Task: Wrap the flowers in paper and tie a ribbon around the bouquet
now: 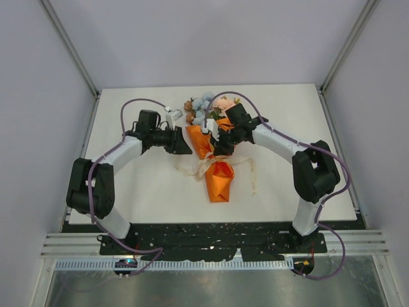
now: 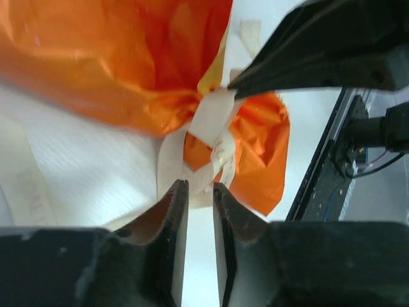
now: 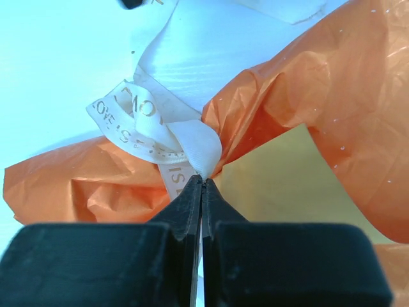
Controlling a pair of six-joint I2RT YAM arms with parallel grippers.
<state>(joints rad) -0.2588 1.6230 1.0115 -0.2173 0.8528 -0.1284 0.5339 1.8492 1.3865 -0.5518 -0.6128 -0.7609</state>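
Observation:
The bouquet lies mid-table: flowers [image 1: 206, 105] at the far end, orange paper [image 1: 218, 182] pinched in at a waist. The cream ribbon [image 1: 206, 167] is knotted round that waist. My right gripper [image 1: 219, 151] comes in from the right. In the right wrist view it [image 3: 202, 179] is shut, its tips pinching a loop of the ribbon [image 3: 192, 137] against the paper [image 3: 319, 102]. My left gripper [image 1: 186, 149] sits just left of the cone. Seen from the left wrist, it [image 2: 200, 185] is open by a narrow gap with nothing inside, just short of the ribbon knot [image 2: 211, 118] and paper [image 2: 115, 70].
A loose ribbon tail [image 1: 251, 176] trails on the white tabletop [image 1: 140, 192] right of the cone. The black base rail [image 1: 211, 238] runs along the near edge. Pale walls and frame posts [image 1: 70, 48] close in the table's sides and back.

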